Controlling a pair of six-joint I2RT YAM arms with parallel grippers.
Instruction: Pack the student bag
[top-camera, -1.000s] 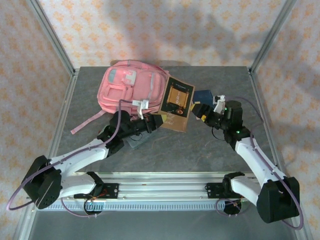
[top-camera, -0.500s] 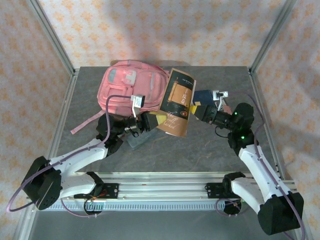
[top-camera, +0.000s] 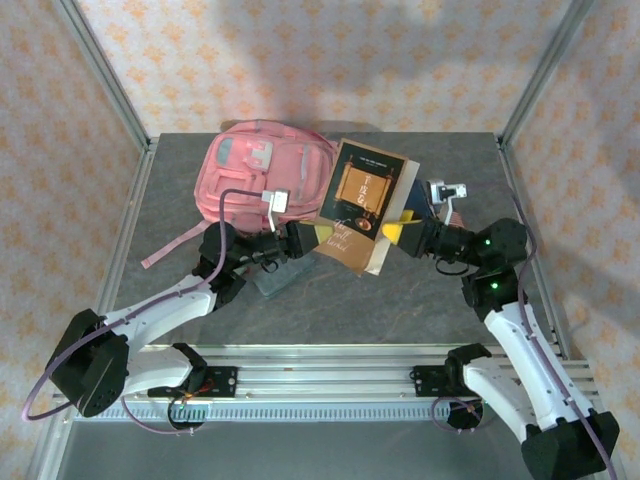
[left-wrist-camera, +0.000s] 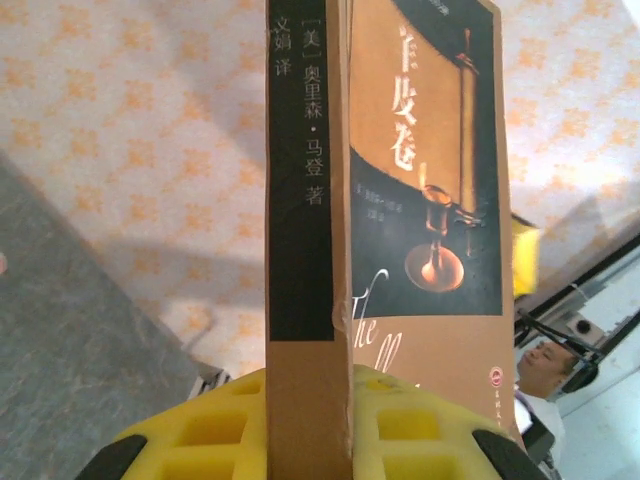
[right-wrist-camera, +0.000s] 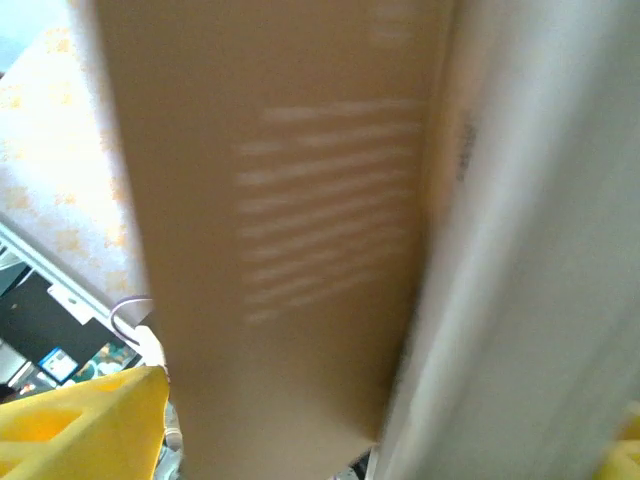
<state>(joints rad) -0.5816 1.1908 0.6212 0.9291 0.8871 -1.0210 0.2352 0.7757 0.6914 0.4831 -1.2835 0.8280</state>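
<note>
Left pincer (top-camera: 320, 233) on book (top-camera: 362, 195), student bag (top-camera: 250, 185) just beyond.

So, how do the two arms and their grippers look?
The left arm and right arm have white links with black joints. A purple cable runs along each. The left gripper and right gripper have yellow fingers; green lights glow on the right arm.

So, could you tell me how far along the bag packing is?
Done: the book is lifted off the table. In hand: the left gripper is shut on its spine; the right gripper straddles the opposite edge, jaws open. Left: it has yet to go into the bag.
</note>
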